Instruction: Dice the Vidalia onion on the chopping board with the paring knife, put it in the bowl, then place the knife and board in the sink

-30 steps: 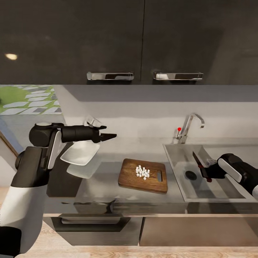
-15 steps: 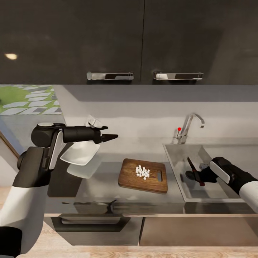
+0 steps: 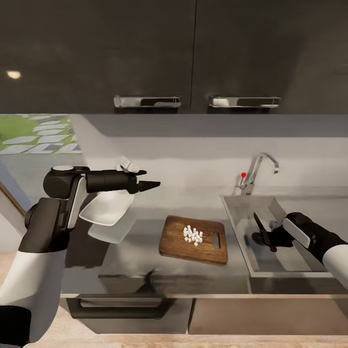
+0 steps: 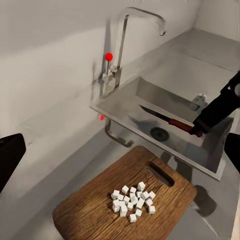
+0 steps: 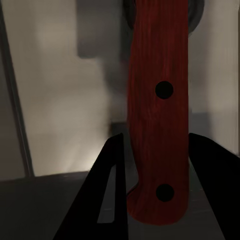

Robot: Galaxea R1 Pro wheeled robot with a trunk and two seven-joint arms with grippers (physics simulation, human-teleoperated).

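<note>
Right gripper [image 3: 268, 238], fingers closed on the paring knife [image 3: 261, 229] handle, holds it inside the sink [image 3: 241, 227], blade pointing toward the tap. Left gripper [image 3: 153, 184], open and empty, hovers left of the sink, above the chopping board [image 3: 174, 241].

Knife [image 5: 159, 115]: blade cut off by the right wrist picture's edge. Bowl [image 3: 104, 209]: partly hidden behind left arm in head view. Sink [image 3: 290, 263]: far end cut off at the frame edge

Grainy wooden board [image 3: 194, 239], steel sink [image 3: 241, 227]
</note>
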